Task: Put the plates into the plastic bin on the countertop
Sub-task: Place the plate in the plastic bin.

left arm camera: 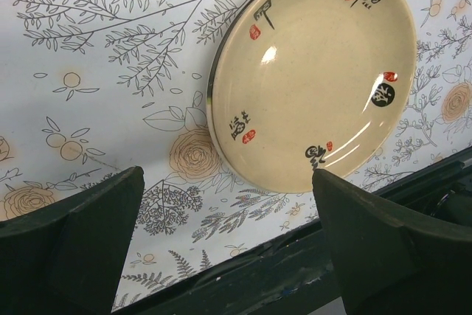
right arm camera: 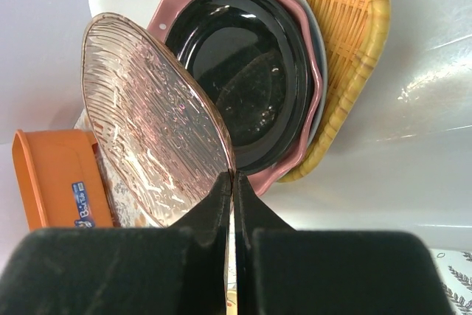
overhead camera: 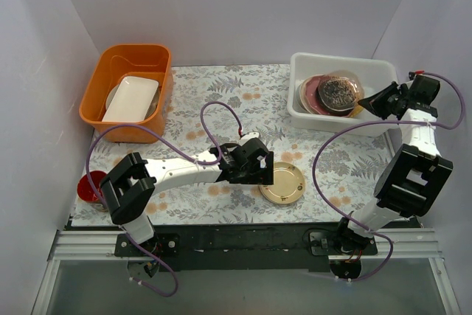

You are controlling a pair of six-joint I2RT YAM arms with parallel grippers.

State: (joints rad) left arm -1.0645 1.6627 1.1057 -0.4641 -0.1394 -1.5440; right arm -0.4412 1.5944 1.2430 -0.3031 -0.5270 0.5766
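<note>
The right fingers (right arm camera: 221,215) are clenched tight on the rim of a clear ribbed glass plate (right arm camera: 147,123), pinching it at the plate's 5 o'clock so it stands tilted on edge inside the plastic bin (overhead camera: 310,119); whether it touches the plates behind it I cannot tell. Those are a glossy black plate (right arm camera: 243,71) nested on a pink scalloped plate (right arm camera: 316,86), with a yellow woven-look plate (right arm camera: 346,27) leaning at the back toward 1 o'clock. From overhead the bin sits at the 2 o'clock corner of the table (overhead camera: 221,86), the right arm reaching to it along the right side. The left fingers (left arm camera: 74,245) are spread wide and grasp nothing, hovering low over the table near its middle. A cream plate (left arm camera: 317,71) with red and black characters lies flat just beyond them, toward 1 o'clock in the wrist view, about 5 o'clock from the table's centre seen from above. An orange tub (overhead camera: 99,86) holding a white rectangular dish (overhead camera: 131,99) sits at 10 o'clock, and a small red cup (overhead camera: 90,186) at 8 o'clock by the left edge
</note>
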